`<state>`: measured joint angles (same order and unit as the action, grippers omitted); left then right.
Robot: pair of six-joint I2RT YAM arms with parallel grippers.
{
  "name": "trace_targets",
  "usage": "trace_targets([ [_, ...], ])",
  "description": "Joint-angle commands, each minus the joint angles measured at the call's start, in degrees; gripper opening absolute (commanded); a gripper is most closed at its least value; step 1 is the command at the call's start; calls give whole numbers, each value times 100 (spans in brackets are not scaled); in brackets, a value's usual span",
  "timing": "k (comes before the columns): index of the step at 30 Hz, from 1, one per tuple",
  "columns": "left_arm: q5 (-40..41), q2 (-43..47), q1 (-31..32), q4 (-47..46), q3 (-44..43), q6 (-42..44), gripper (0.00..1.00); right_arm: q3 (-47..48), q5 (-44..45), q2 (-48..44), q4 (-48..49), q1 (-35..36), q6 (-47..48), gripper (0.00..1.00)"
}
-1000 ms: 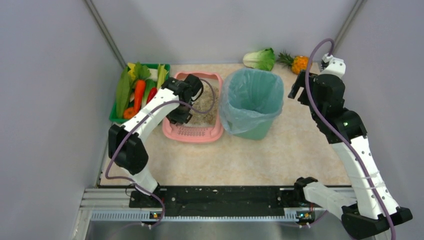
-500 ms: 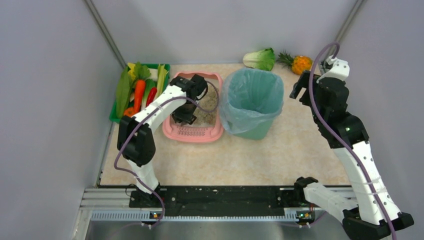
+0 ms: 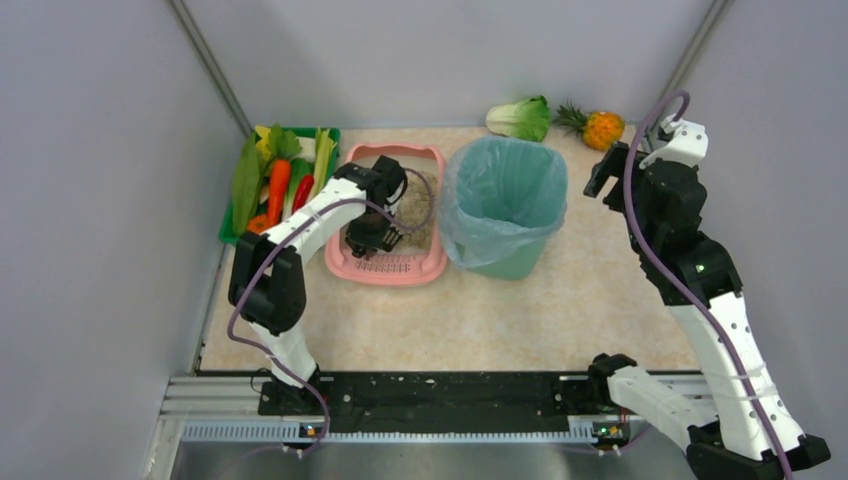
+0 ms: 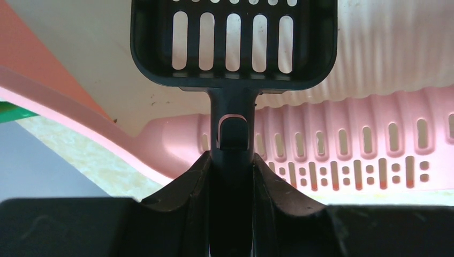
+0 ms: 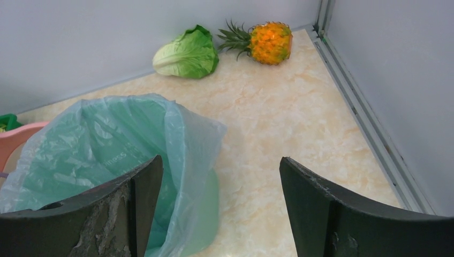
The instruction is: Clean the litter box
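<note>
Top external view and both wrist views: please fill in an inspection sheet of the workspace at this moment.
Surface: beige marbled tabletop.
Job's things: pink litter box holding litter; black slotted scoop over it.
Clutter: teal bag-lined bin right of the box; green vegetable crate left of it; cabbage and pineapple by the far wall.
Grippers: left gripper, jaws shut on the scoop handle; right gripper, jaws open, empty, near the bin.
Cables: purple cable on each arm; the left one loops over the litter box.
Surroundings: grey walls; black rail at the near edge.

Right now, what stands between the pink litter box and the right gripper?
The bag-lined bin, between litter box and right gripper; the top view shows it.
</note>
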<state>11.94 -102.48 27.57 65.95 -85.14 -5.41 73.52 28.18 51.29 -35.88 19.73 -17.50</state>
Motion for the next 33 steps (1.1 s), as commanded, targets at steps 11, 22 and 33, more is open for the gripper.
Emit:
trace_targets([
  [11, -1046, -211, -69, -1083, -203, 213, 0, -99, 127, -145, 366, 51, 49, 80],
  [22, -1494, -286, -70, 2, -598, 142, 0, -89, 206, -215, 421, 49, 57, 80],
  [33, -1552, -433, -75, -583, -389, 14, 0, -74, 213, -227, 538, 57, 71, 80],
])
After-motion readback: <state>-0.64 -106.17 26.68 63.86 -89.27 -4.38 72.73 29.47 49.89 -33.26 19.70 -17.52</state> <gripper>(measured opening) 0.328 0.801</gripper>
